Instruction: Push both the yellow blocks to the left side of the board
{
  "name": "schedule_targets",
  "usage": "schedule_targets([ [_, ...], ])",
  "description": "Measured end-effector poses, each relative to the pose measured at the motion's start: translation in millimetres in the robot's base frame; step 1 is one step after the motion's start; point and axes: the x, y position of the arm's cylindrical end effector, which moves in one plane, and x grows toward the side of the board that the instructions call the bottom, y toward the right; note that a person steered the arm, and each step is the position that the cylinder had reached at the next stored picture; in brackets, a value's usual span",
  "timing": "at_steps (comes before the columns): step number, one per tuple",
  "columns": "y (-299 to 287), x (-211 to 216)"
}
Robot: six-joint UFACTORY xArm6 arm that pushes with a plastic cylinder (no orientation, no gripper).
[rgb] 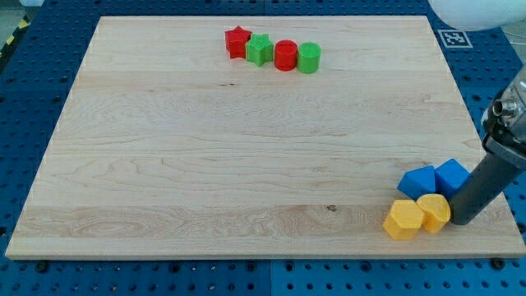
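Two yellow blocks sit side by side near the board's bottom right corner: a yellow hexagonal block (pixel 403 219) and a second yellow block (pixel 434 212) touching its right side. My tip (pixel 462 220) stands just right of the second yellow block, at or close to its right edge. The dark rod rises from there to the view's right edge. Two blue blocks sit right behind the yellow pair: one blue block (pixel 417 181) and another blue block (pixel 451 175), which the rod partly overlaps.
Near the top edge of the wooden board (pixel 205 164) stands a row: a red star block (pixel 237 41), a green block (pixel 260 49), a red cylinder (pixel 285 55) and a green cylinder (pixel 309 57). Blue pegboard surrounds the board.
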Motion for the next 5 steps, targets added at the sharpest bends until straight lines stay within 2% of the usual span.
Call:
schedule_targets([
  [2, -22.1, 6.9],
  [3, -19.9, 24.0],
  [5, -83.4, 28.0],
])
